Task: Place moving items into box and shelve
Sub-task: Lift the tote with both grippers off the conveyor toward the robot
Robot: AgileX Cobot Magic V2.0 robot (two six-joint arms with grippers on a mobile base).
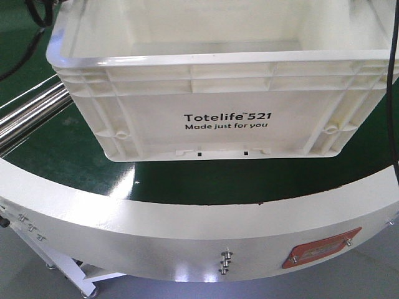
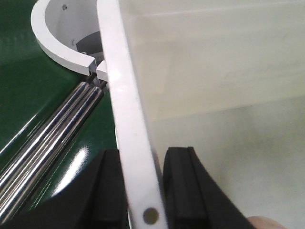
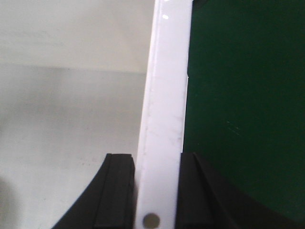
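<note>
Currently over green surface (image 1: 62, 156): white box (image 1: 224, 118), print side toward curved white guard (image 1: 187, 230). Contact between box base and surface not determinable. Left of box: steel rollers (image 1: 31, 115). Clamped on box's left rim: left hand (image 2: 140, 191), black fingers (image 2: 183, 186) either side of wall. Clamped likewise on right rim: right hand (image 3: 157, 191).

Bright overhead light glares off the box (image 2: 114, 71) rim and steel rollers (image 2: 52, 138), wrist views soft up close
</note>
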